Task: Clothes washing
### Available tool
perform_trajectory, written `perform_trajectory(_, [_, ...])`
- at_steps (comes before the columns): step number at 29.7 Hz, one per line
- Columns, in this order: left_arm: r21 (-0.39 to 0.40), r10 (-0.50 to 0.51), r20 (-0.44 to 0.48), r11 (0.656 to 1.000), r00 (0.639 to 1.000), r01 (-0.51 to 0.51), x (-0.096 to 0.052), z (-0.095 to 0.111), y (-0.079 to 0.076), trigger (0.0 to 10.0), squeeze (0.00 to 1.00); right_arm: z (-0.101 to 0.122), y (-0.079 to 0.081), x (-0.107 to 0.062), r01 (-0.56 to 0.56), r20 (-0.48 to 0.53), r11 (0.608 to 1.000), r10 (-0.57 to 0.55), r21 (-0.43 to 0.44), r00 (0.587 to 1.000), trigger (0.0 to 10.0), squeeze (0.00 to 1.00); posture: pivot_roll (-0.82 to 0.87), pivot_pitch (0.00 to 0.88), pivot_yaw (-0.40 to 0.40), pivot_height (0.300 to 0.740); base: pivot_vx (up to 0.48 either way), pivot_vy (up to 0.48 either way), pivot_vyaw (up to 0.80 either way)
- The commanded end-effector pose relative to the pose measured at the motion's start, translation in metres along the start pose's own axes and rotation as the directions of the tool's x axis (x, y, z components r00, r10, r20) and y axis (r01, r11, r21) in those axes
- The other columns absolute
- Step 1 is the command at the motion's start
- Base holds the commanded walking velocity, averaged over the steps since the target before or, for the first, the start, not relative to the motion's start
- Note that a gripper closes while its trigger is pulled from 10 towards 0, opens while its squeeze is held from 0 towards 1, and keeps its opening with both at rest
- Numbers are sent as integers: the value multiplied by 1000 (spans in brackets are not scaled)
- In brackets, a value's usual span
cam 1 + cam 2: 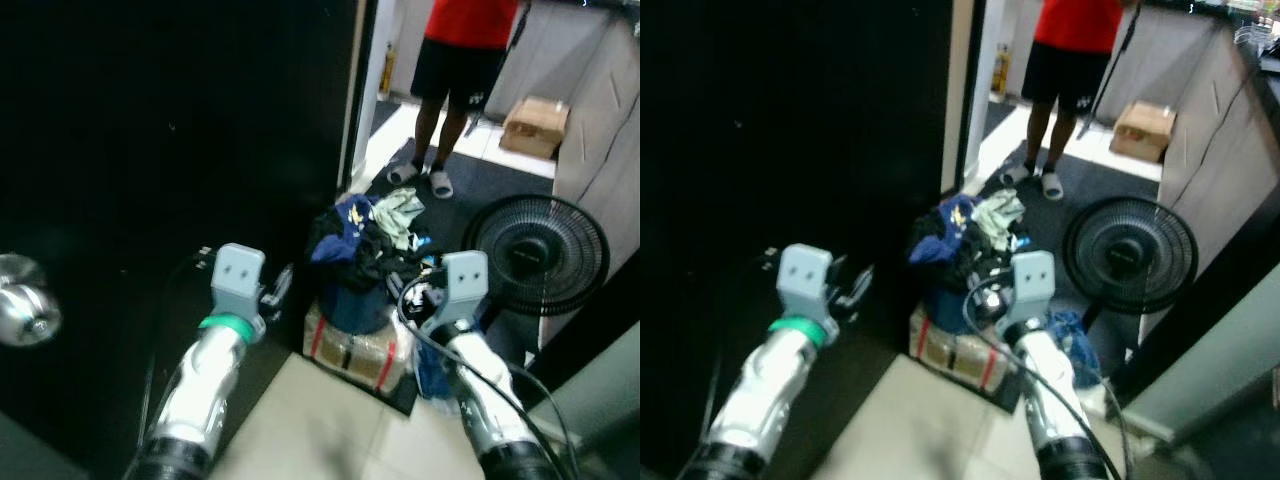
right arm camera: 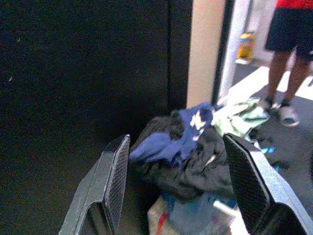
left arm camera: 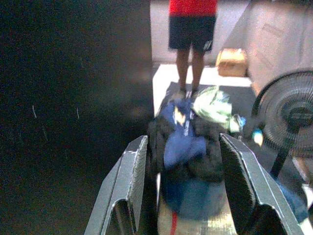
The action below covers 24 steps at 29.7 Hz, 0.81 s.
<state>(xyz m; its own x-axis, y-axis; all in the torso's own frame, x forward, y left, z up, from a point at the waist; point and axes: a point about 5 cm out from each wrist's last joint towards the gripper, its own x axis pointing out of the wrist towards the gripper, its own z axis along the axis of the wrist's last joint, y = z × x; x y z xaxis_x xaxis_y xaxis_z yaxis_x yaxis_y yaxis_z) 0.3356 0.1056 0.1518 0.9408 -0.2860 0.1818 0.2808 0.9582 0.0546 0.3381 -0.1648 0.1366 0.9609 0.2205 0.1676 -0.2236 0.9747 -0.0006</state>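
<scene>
A heap of clothes [image 1: 365, 240], dark blue, black and pale green, overflows a blue basket [image 1: 355, 305] that stands on a taped box [image 1: 352, 352] on the floor just ahead. Both arms are raised toward it. My left gripper [image 3: 185, 147] is open, short of the heap, with the clothes [image 3: 186, 161] framed between its fingers [image 3: 128, 181]. My right gripper [image 2: 178, 147] is open too, also short of the clothes [image 2: 188, 156], and the heap is framed between its fingers [image 2: 244, 181]. In the left eye view the left wrist [image 1: 238, 280] and the right wrist [image 1: 462, 285] flank the heap.
A black door [image 1: 170, 130] with a silver knob [image 1: 25, 312] stands close on the left. A black floor fan [image 1: 540, 255] stands right of the heap. A person in a red top and dark shorts [image 1: 455, 60] stands in the doorway beyond. A cardboard box [image 1: 535, 125] lies further back.
</scene>
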Motion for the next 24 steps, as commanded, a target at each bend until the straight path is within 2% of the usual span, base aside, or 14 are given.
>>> perform_trajectory(1, [-10,-3,-36,1000,999,3,-3,-9,0,10000,0,-4,2,-1,-7,-15,1000,7,-3,1000,10000,0,-59,10,20,740,341,262,0])
perform_trajectory(3, [-17,-50,-15,999,999,50,4,-3,-7,10000,0,3,-6,-1,30,14,999,-30,-14,999,10000,0,-87,8,38,740,0,0,0])
perform_trajectory(12, [-19,-72,-8,997,997,72,9,1,-6,10000,0,3,-9,-7,51,26,999,-50,-19,998,10000,0,-90,8,55,740,0,0,0])
perform_trajectory(24, [-24,-44,-18,999,999,44,3,-3,1,10000,0,-1,-1,-5,29,11,1000,-29,-6,1000,10000,0,-52,9,36,740,0,0,0])
